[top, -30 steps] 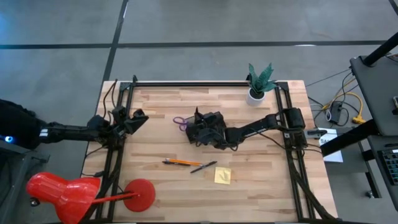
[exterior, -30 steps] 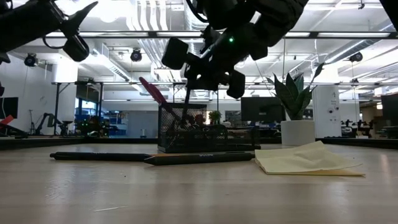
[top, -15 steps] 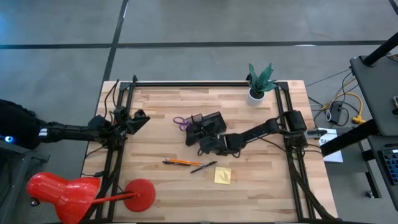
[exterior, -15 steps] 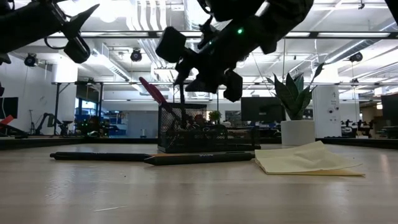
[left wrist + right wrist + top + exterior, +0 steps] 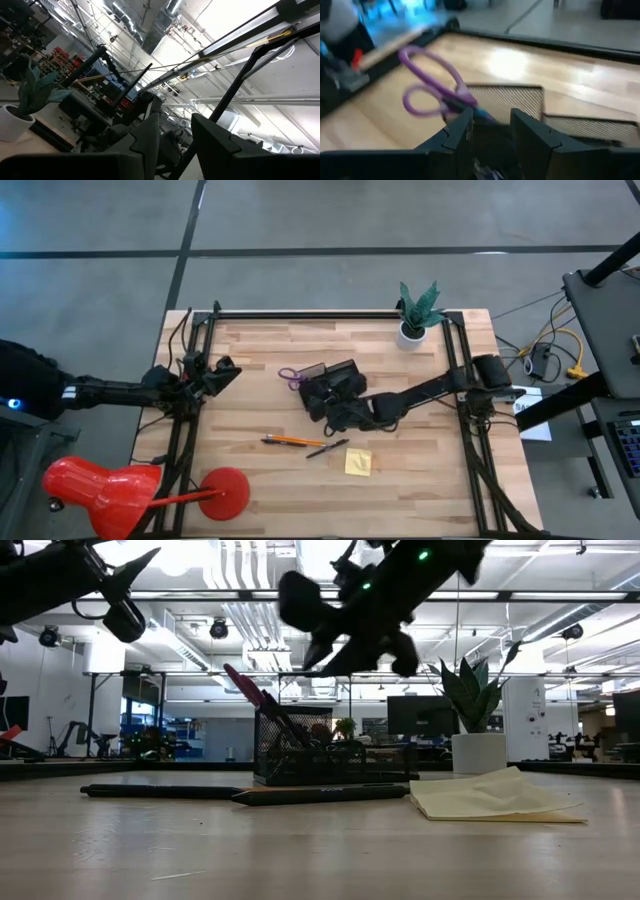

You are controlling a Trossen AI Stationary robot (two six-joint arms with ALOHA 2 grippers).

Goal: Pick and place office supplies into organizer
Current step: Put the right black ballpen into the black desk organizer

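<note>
The black mesh organizer (image 5: pixel 338 378) stands mid-table. The purple-handled scissors (image 5: pixel 290 377) stick into it, handles leaning out toward the table's left (image 5: pixel 245 690); a thin dark pen (image 5: pixel 283 720) leans beside them. My right gripper (image 5: pixel 328 408) hovers open and empty just near of the organizer, above it; the right wrist view (image 5: pixel 490 122) shows the scissors' handles (image 5: pixel 430 85) ahead. The orange pencil (image 5: pixel 280 441), a black pen (image 5: pixel 328 448) and the yellow sticky-note pad (image 5: pixel 358 462) lie on the table nearer the front. My left gripper (image 5: pixel 225 368) waits open at the left.
A white pot with a green plant (image 5: pixel 415 315) stands at the far edge, right of the organizer. A red lamp (image 5: pixel 130 492) sits at the near left corner. Black rails (image 5: pixel 455 350) run along the table's left and right sides.
My right gripper has drawn back from over the organizer toward the table's near edge. The thin dark pen that stood upright under its fingers is no longer below them and now leans in the organizer beside the scissors.
</note>
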